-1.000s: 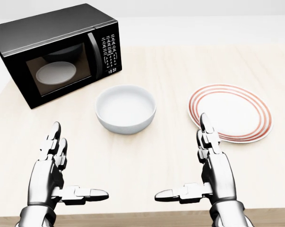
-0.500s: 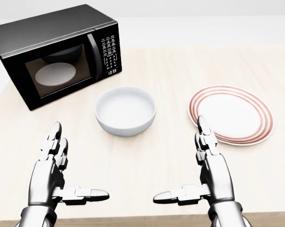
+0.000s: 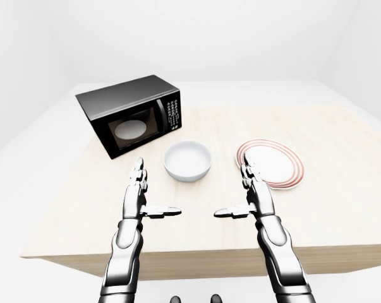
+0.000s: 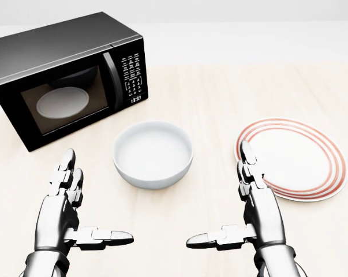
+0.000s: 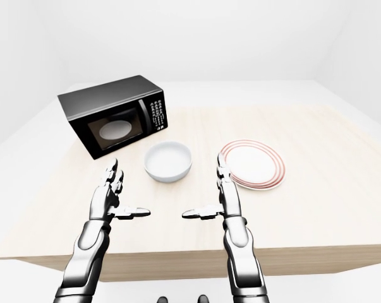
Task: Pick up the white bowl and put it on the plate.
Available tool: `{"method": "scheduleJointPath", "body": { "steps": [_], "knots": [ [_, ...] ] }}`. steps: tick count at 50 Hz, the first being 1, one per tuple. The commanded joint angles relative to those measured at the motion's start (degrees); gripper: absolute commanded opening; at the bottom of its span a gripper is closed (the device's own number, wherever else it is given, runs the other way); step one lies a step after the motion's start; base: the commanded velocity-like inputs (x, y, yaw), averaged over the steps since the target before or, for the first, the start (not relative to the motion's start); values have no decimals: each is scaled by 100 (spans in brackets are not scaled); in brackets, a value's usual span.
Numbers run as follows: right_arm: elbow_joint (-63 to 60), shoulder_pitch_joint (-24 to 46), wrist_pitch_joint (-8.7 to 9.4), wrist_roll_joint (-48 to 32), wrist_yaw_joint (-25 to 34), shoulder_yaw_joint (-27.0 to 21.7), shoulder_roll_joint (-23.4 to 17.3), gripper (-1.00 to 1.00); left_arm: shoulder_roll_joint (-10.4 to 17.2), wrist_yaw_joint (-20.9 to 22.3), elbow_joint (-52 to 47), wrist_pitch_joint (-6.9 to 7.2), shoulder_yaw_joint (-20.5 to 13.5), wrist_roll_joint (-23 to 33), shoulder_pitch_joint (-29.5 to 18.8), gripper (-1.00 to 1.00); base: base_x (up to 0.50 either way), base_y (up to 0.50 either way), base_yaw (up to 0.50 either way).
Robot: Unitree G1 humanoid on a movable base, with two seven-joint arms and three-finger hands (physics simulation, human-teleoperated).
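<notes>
The white bowl (image 4: 153, 153) stands empty on the light wooden table (image 4: 220, 92), in the middle of the head view. The white plate with red rings (image 4: 295, 157) lies to its right. My left hand (image 4: 87, 205) is open at the lower left, below and left of the bowl. My right hand (image 4: 228, 202) is open at the lower right, between bowl and plate but lower; its fingertips (image 4: 246, 151) overlap the plate's left rim in the view. Both hands are empty and apart from the bowl.
A black microwave (image 4: 67, 78) with a closed door stands at the upper left, just above the bowl. The table's near edge (image 3: 196, 260) shows under my arms in the left-eye view. White walls and floor surround the table.
The whole picture has shifted: bowl, plate and microwave now sit lower and look larger, so the camera has moved nearer. My hands keep the same open pose.
</notes>
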State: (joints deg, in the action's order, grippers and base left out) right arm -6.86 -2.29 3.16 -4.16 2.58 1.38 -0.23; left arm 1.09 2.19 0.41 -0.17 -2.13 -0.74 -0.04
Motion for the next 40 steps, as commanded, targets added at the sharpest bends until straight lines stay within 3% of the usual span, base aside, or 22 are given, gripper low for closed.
{"method": "scheduleJointPath", "body": {
  "steps": [1,29,40],
  "knots": [
    [-1,-4,-18,2,1,9,4,100,0,0,-1,1,0,1,0,100,20,0,0],
    [-26,-13,-1,-12,-2,59,15,100,0,0,-1,1,0,0,0,100,21,0,0],
    [-141,37,-171,-704,-43,73,-111,100,0,0,-1,1,0,0,0,100,2,0,0]
  ]
}}
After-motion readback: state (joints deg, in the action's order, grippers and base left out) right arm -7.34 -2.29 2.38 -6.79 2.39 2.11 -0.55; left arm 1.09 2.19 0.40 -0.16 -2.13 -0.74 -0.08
